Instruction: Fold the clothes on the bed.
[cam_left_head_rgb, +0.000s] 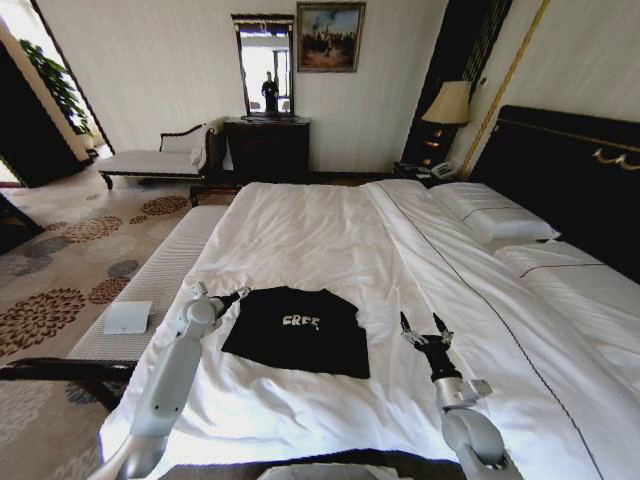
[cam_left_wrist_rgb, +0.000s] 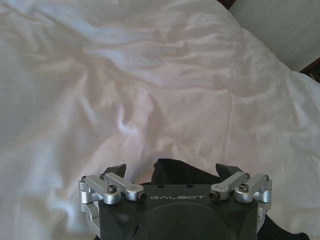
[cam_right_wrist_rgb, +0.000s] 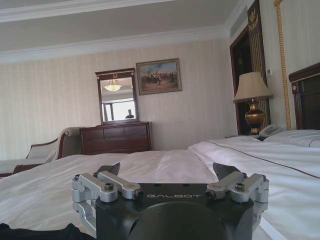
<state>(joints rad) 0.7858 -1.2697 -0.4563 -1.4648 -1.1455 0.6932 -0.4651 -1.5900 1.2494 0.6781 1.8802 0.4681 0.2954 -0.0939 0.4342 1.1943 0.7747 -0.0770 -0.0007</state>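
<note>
The black T-shirt (cam_left_head_rgb: 300, 332), spread flat with its white lettering up, lies on the near part of the bed (cam_left_head_rgb: 330, 240), between the 2 end effectors. The left end effector (cam_left_head_rgb: 236, 294) hangs just beside the shirt's far left corner, fingers spread and released; the right end effector (cam_left_head_rgb: 424, 330) sits apart to the shirt's right, also released. White rumpled bedding covers the bed; a dresser (cam_left_head_rgb: 268, 150), mirror (cam_left_head_rgb: 265, 66) and lamp (cam_left_head_rgb: 449, 110) stand far off. Both arms reach forward, low over the duvet.
</note>
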